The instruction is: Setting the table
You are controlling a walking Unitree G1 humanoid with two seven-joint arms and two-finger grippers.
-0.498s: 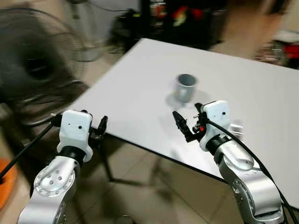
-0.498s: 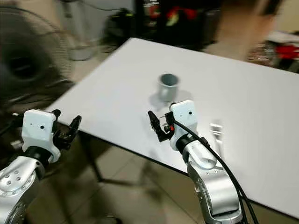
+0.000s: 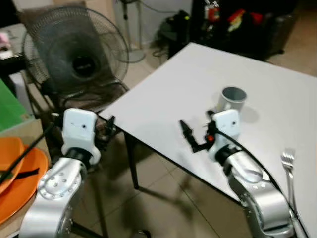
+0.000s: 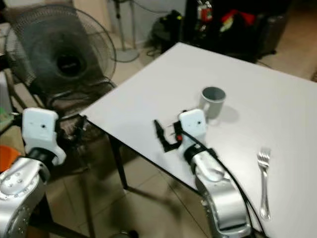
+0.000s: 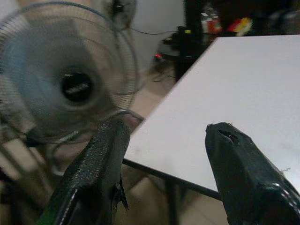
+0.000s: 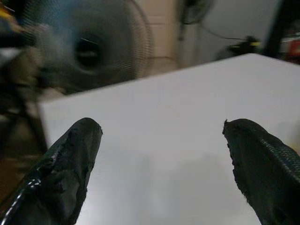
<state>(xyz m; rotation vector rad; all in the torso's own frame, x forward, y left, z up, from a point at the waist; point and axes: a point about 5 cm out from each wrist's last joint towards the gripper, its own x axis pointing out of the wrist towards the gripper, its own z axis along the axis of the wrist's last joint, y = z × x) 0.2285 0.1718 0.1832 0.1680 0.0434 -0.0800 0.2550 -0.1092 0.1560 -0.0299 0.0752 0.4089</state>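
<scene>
A grey mug (image 3: 233,98) stands upright on the white table (image 3: 168,99), well in from its near edge. A silver fork (image 3: 289,171) lies flat on the table to the right. My right gripper (image 3: 195,120) hovers open and empty over the table's near edge, just left of the mug and short of it. My left gripper (image 3: 110,130) is open and empty off the table's left corner, above the floor. The wrist views show the gaps between the left gripper (image 5: 164,154) fingers and the right gripper (image 6: 159,154) fingers, with nothing in them.
A large standing fan (image 3: 74,57) is close on the left, beyond the table corner. Orange plates (image 3: 20,181) sit stacked on a surface at the far left, beside something green (image 3: 9,106). Dark clutter (image 3: 233,22) lines the back wall. Tiled floor (image 3: 158,198) lies under the table edge.
The whole view has shifted and sharpened, so the camera moved; the fan and orange plates now show at left. Both arms hold the same pose, fingers still open.
</scene>
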